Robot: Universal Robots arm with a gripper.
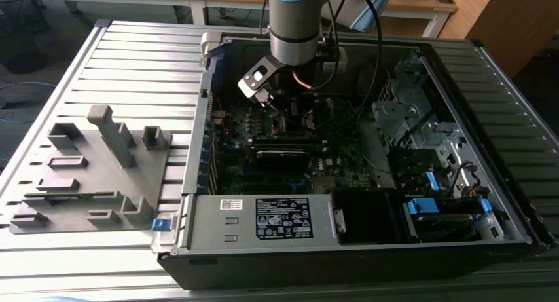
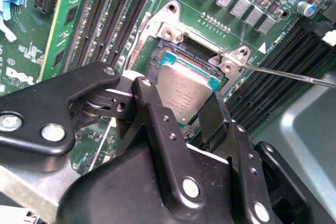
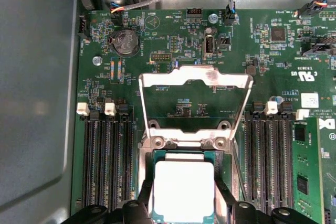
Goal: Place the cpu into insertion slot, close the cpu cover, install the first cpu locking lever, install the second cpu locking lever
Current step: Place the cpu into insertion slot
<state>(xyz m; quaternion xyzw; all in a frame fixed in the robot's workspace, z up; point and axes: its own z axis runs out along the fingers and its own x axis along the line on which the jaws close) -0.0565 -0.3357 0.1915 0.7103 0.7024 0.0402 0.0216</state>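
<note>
The cpu [image 2: 185,92] sits between the fingers [image 2: 157,119], over the insertion slot [image 2: 181,51].

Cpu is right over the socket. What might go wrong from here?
1. The cpu is gripped between the jaws over the insertion slot and looks tilted in the second wrist view. If it seats skewed, it may damage the contacts.
2. The cpu cover stands open right beside the slot, and a thin locking lever runs off one corner. The jaws might snag either.
</note>
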